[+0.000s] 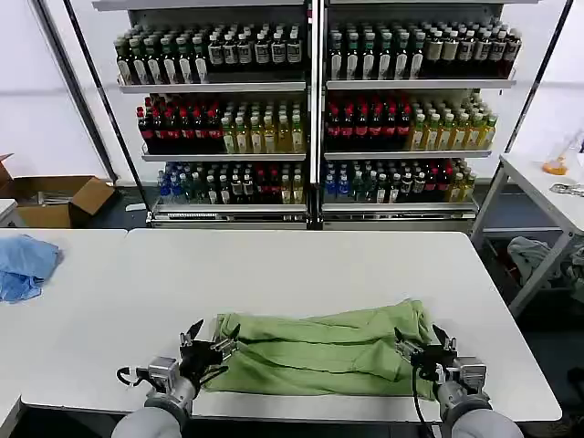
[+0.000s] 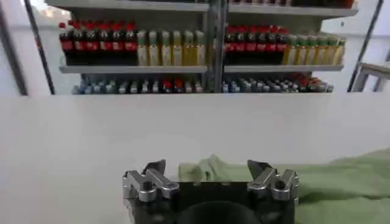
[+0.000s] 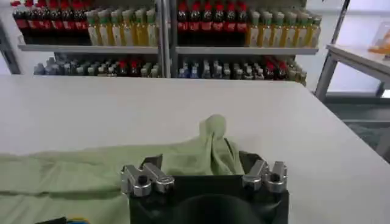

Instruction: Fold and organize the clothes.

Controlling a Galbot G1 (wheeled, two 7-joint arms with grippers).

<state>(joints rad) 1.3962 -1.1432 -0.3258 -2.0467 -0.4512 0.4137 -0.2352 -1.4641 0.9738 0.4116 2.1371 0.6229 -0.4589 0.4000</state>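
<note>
Nearest the robot, at the front edge of the white table (image 1: pixel 301 265), both grippers sit low at the two ends of the green polo shirt (image 1: pixel 319 354). The left gripper (image 1: pixel 208 347) is at the shirt's left end; its fingers (image 2: pixel 154 167) are spread w/ the cloth corner lying between them, not yet pinched as far as the left wrist view shows. The right gripper (image 1: pixel 422 345) is at the right end, fingers (image 3: pixel 152 163) also spread, w/ a bunched peak of fabric rising between and just beyond them.

The shirt is folded lengthwise into a long band. Its long axis runs left-right, parallel to the table's front edge, so each gripper faces one short end and the cloth stretches away sideways toward the other arm. Neither arm is nearer overall; each owns its end. Judgement: the next move prob. needs the left gripper alone to close on its end and draw the shirt left, before one end is carried over the other to halve the band.

Farther back, a light blue cloth (image 1: pixel 26 265) lies well apart on the neighbouring table at left. Beyond stand shelves of bottles (image 1: pixel 310 109), and a cardboard box (image 1: pixel 57 199) on the floor.
</note>
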